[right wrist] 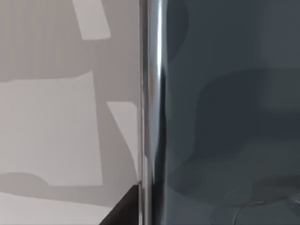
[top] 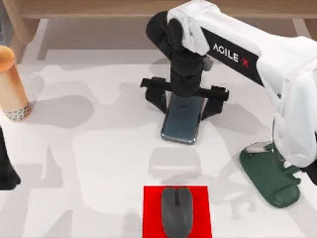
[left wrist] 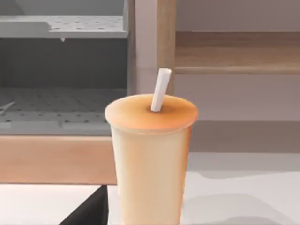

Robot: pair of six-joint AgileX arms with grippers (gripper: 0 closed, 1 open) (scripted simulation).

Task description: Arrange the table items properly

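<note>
Your phone [top: 181, 123] is a grey-blue slab with rounded corners and a shiny metal edge, lying flat near the middle of the table [top: 99, 158]. In the right wrist view the phone [right wrist: 225, 112] shows its dark glass face and bright rim against the pale table. Your right tool [top: 184, 101] hangs directly over the phone's far end with its fingers spread wide, one on each side, not gripping it.

Nearer the front edge, the small dark grey mouse [top: 176, 212] rests on a flat red mat [top: 151, 218]. At the far left stands the tall orange-tan cup [top: 11, 84], speckled black at its base; from the left wrist view the cup [left wrist: 150, 159] is closed by an orange lid, with a white straw [left wrist: 160, 90] sticking up. A dark green stand [top: 270, 178] sits at the right.
</note>
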